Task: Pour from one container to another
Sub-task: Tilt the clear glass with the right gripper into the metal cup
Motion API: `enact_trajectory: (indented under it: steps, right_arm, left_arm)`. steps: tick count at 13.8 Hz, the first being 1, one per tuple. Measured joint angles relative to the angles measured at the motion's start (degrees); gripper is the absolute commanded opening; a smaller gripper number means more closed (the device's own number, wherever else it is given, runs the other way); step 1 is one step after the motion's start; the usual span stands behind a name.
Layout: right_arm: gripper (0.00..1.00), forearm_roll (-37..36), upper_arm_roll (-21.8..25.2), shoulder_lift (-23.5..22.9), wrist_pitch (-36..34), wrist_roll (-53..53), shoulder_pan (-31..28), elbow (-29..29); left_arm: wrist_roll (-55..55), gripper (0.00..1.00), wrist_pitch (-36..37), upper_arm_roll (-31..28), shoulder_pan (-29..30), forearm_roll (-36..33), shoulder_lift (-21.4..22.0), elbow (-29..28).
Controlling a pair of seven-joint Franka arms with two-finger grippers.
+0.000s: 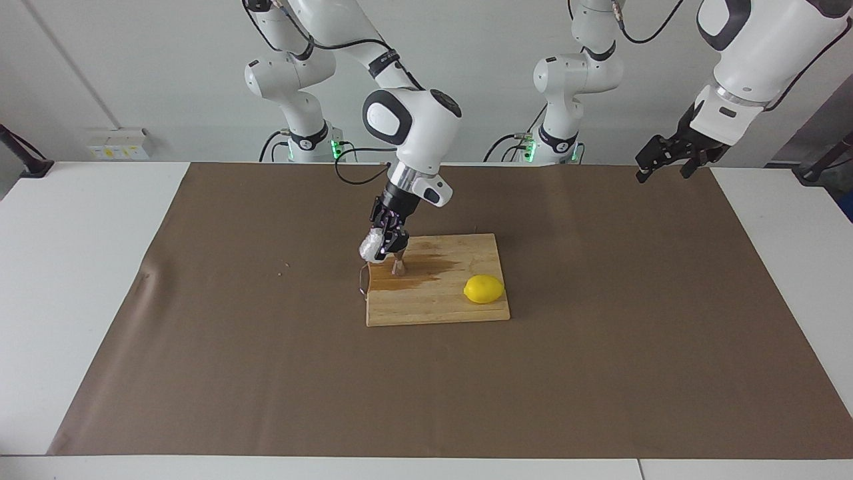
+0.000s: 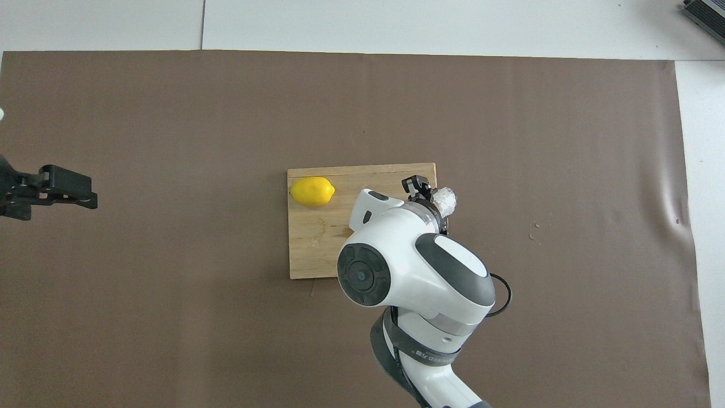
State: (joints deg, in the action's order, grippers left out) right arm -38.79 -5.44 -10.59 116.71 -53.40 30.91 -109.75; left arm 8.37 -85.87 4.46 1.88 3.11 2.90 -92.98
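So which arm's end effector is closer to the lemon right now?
Right. The right end effector holds a crumpled white wad over the board's edge beside the lemon; the left end effector waits over the table's end.

Wall: you see a plain white wall (image 1: pixel 166 73) at the robots' end of the table.
Table: you have a white table (image 1: pixel 66 280), covered mostly by a brown mat (image 1: pixel 600 320).
Socket: a white socket strip (image 1: pixel 118 144) sits on the wall, toward the right arm's end.
Light: even, with soft shadows.
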Motion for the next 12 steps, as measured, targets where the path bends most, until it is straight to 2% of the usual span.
enact_trajectory:
  steps: [12]
  right_arm:
    - [0.00,-2.97,0.00,0.40,-0.12,0.00,1.24,-0.22]
  left_arm:
    - [0.00,1.00,0.00,0.00,0.00,0.00,0.00,0.00]
